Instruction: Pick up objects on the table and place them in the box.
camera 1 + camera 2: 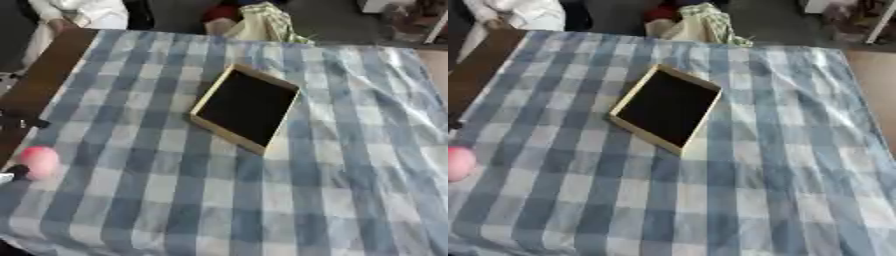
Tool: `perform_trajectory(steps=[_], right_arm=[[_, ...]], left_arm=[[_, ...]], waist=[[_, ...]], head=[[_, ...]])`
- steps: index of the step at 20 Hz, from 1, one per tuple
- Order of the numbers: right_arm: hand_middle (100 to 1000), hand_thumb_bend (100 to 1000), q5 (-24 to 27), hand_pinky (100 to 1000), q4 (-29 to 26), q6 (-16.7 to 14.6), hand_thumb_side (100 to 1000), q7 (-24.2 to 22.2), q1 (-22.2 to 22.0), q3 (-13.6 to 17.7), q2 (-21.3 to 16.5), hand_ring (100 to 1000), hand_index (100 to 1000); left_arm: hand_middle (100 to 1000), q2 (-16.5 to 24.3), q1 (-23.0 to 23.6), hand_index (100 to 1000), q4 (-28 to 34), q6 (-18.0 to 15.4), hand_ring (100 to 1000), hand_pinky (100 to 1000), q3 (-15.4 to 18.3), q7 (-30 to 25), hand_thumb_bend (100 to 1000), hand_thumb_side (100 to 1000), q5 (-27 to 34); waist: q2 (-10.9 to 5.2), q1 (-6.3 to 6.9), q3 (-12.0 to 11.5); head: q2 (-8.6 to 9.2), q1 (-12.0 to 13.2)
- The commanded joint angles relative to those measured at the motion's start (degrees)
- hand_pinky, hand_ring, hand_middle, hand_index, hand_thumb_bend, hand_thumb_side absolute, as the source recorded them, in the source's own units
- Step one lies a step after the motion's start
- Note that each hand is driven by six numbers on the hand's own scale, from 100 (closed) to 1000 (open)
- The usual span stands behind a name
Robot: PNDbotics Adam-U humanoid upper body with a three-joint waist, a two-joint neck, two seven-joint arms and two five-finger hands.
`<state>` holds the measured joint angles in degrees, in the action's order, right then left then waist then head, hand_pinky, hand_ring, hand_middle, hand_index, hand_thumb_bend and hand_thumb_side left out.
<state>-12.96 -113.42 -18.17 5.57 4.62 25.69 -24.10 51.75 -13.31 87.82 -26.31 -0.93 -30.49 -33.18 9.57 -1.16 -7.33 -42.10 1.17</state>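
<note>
- Left hand [12, 174]: only a dark and white fragment at the 9 o'clock edge, touching the pink object; finger state cannot be told.
- Pink round object [38, 161]: on the blue-and-white checked cloth [332, 190], at 9 o'clock from the box, well apart.
- Box [246, 107]: shallow, tan rim, dark interior, near centre, tilted askew.
- Right hand: not visible.
</note>
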Motion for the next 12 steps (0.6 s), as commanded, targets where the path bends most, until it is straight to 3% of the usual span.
perform_trajectory(steps=[1,12], right_arm=[[655,100,0.45,783,-1.17,-0.10,844,-0.21,0.70,0.05,-1.51,615,730],[654,100,0.66,782,-1.17,-0.11,843,-0.28,0.89,0.02,-1.30,615,730]], left_arm=[[844,1.24,-0.99,970,-0.40,1.35,882,749,0.72,0.69,304,212,-1.21],[834,0.77,-1.20,953,-4.78,2.61,880,747,-0.69,0.33,294,233,-4.52]], waist=[[-0.51,0.20,0.04],[-0.40,0.24,0.45]], head=[[-0.14,0.30],[-0.06,0.72]])
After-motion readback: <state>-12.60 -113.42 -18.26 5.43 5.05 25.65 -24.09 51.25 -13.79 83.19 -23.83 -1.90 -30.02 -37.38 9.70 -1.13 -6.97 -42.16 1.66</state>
